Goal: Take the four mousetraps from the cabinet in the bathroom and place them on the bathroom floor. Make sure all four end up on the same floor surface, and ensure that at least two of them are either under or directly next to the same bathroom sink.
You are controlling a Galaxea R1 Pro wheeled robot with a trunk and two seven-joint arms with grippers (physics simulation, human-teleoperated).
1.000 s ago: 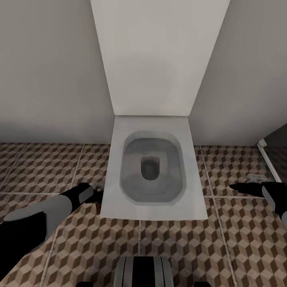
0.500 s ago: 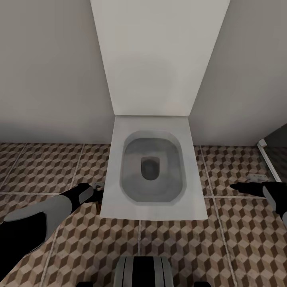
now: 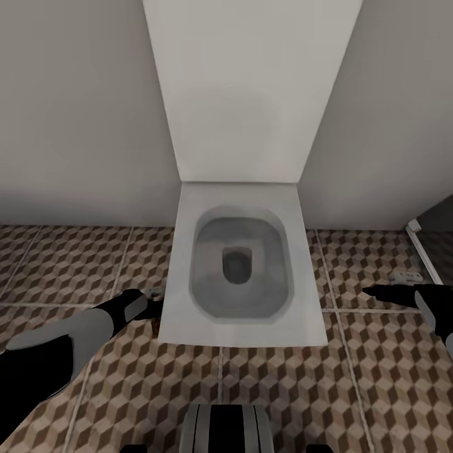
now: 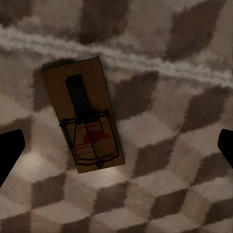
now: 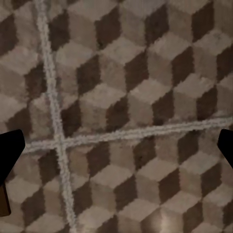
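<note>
- Hovering low beside the white square toilet (image 3: 242, 264), the left gripper (image 3: 153, 302) has its black fingertips (image 4: 9, 153) spread wide at both frame edges in the left wrist view, nothing held between them.
- Flat brown wooden mousetrap with dark wire spring and red mark (image 4: 85, 116) lies on the brown-beige cube-pattern tiled floor (image 3: 82, 258) between those open fingers, just beside a pale grout line; looks released.
- Left arm pose unchanged across the last second; trap appears set down at the toilet's left front corner.
- Right gripper (image 3: 377, 292), on the toilet's other side, has hardly moved; fingers apart, empty, over bare tile (image 5: 121, 126).
- Small pale object (image 3: 406, 275) just beyond it, too small to identify.
- Judgement: trap is on the floor but next to the toilet, not a sink, so the sink condition needs other traps.
</note>
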